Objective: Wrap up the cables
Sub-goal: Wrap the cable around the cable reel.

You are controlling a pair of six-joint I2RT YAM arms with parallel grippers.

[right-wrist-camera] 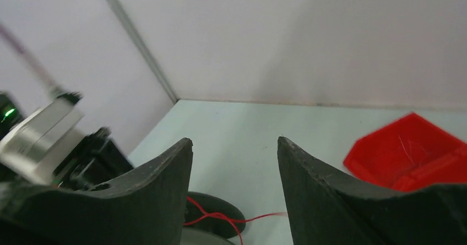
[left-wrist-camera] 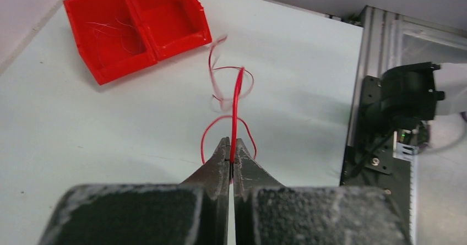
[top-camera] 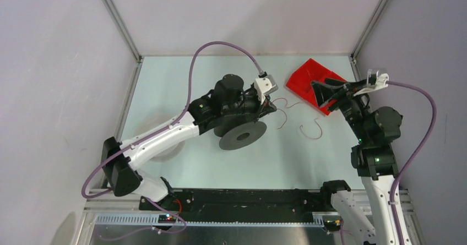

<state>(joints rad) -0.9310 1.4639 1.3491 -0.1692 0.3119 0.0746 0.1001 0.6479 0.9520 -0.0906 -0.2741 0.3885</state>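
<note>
You are clamping the cable (left-wrist-camera: 237,99) in the left claw (left-wrist-camera: 231,147), right claw (right-wrist-camera: 235,143) standing apart, and pulling quickly is probably risking knotting its loops ahead.

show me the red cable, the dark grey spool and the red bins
red cable (left-wrist-camera: 237,104): left wrist view, middle of the straight strand
dark grey spool (top-camera: 242,136): top external view, its flat lower flange
red bins (left-wrist-camera: 184,45): left wrist view, near wall of the right-hand bin

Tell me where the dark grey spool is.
The dark grey spool sits mid-table in the top view, at the left arm's wrist, left of the red cable.
</note>
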